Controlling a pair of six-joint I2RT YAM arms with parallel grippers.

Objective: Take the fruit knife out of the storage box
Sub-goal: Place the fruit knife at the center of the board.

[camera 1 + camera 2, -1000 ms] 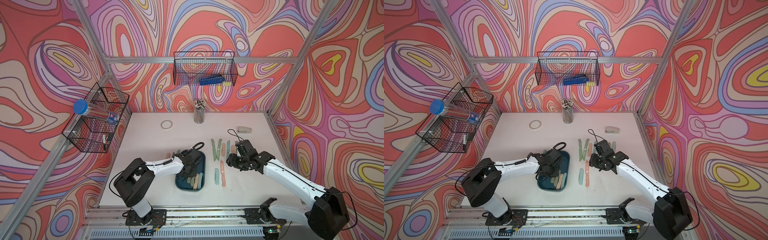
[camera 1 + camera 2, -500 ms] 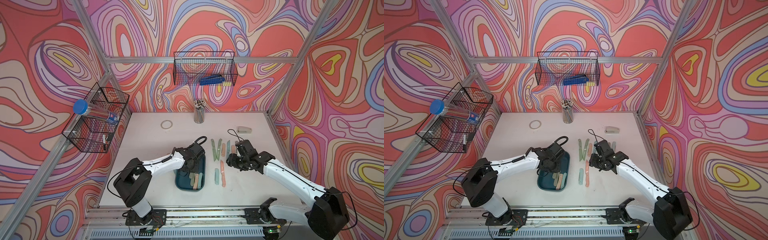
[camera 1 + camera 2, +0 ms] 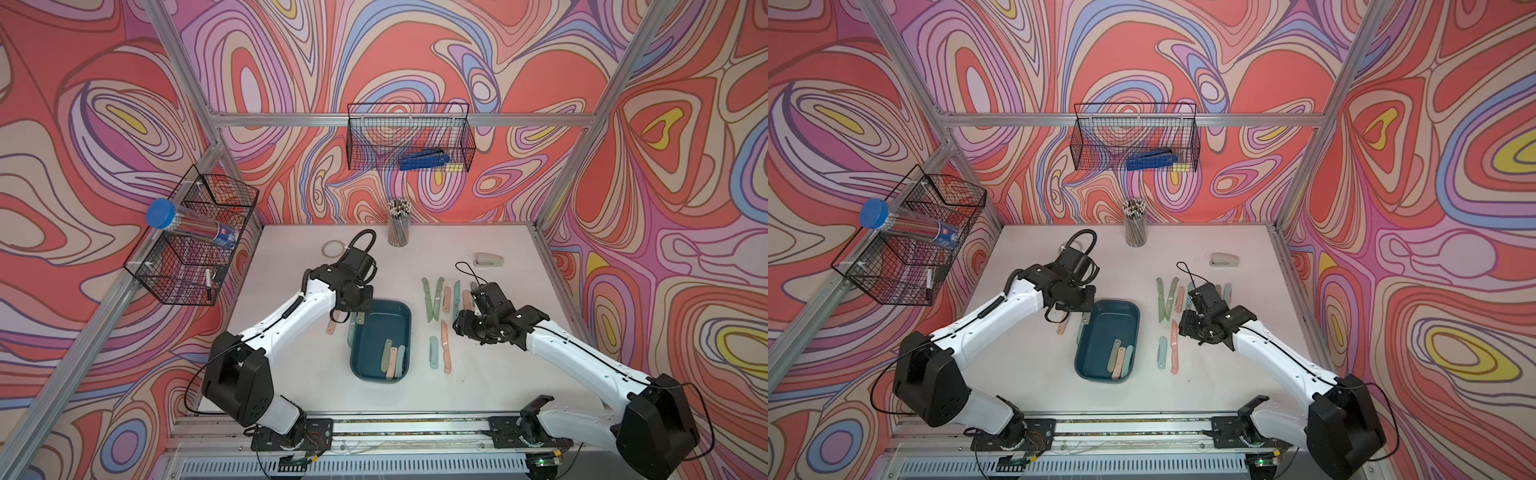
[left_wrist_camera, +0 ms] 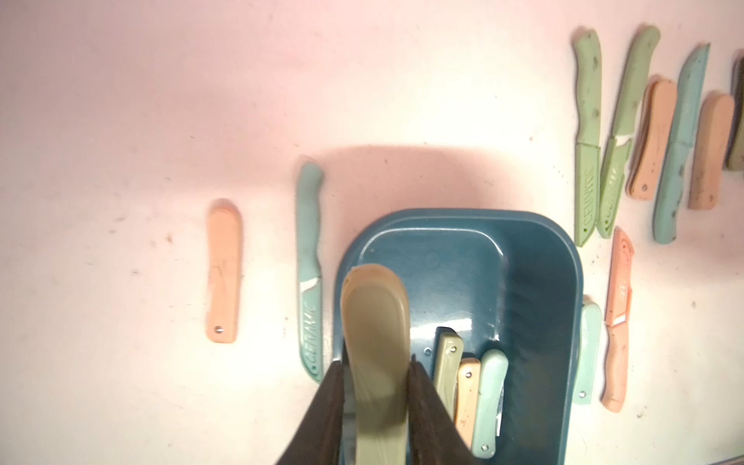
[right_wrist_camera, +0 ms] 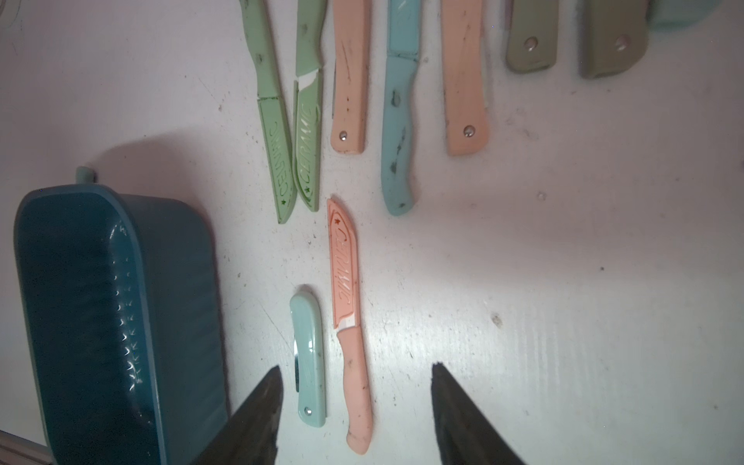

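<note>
Your left hand (image 4: 376,364) pinches a khaki plastic folding fruit knife (image 4: 374,322) by its sides, over the far left rim of the dark teal plastic storage box (image 4: 463,273). You can see three other folded knives (image 4: 467,394), olive, peach and mint, lying together at the box's near end. Your right hand (image 5: 356,372) is spread above a peach sheathed knife (image 5: 344,273) on the white counter (image 5: 563,282).

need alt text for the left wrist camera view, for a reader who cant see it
The left gripper, jaws shut on an olive folded knife, holds it over the edge of the dark teal storage box, where three folded knives lie. More pastel knives rest on the white table on both sides of the box.
</note>
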